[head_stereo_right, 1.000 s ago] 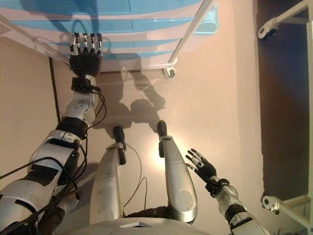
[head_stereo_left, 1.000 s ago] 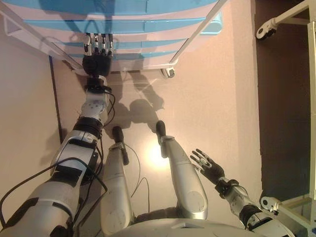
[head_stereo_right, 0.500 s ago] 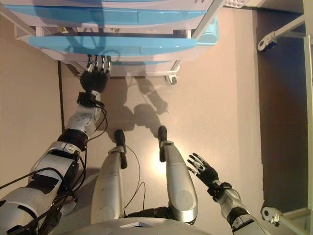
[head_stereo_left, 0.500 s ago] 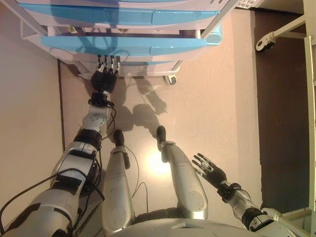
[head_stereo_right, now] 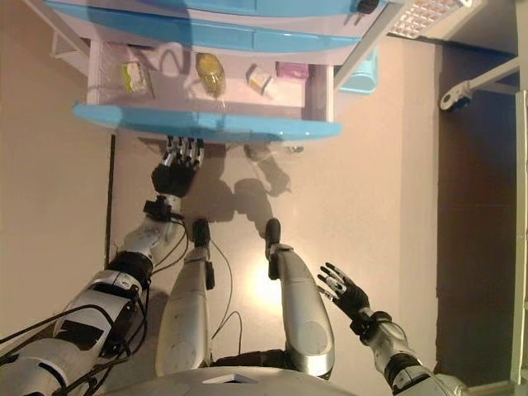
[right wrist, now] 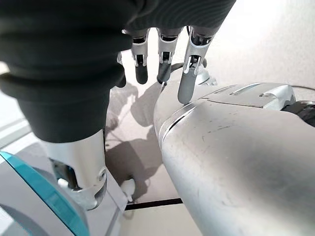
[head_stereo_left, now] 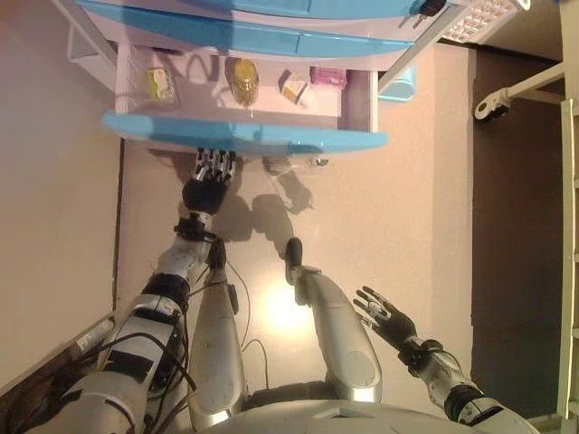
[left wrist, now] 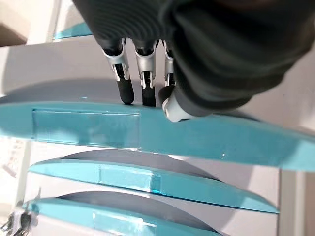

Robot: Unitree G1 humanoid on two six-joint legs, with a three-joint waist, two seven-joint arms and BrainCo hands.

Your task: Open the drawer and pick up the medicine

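The blue-fronted drawer (head_stereo_left: 244,137) of the white drawer unit stands pulled out. Inside lie a yellow-green packet (head_stereo_left: 161,84), an amber medicine bottle (head_stereo_left: 242,80), a small box (head_stereo_left: 294,88) and a pink box (head_stereo_left: 327,76). My left hand (head_stereo_left: 206,188) is just under the drawer's front edge. In the left wrist view its fingertips (left wrist: 126,91) lie under the lip and its thumb (left wrist: 173,109) rests on the blue front (left wrist: 88,129), pinching it. My right hand (head_stereo_left: 387,312) hangs low at the right, fingers spread and holding nothing.
More blue drawer fronts (head_stereo_left: 271,38) sit stacked above the pulled-out one. A white frame with a caster (head_stereo_left: 493,107) stands at the right over a dark strip of floor (head_stereo_left: 516,235). A white perforated tray (head_stereo_left: 479,16) shows at the top right.
The drawer has slid out toward me with my left hand on its front, uncovering the bottle, packet and boxes. The view has also shifted. My right hand has stayed put.
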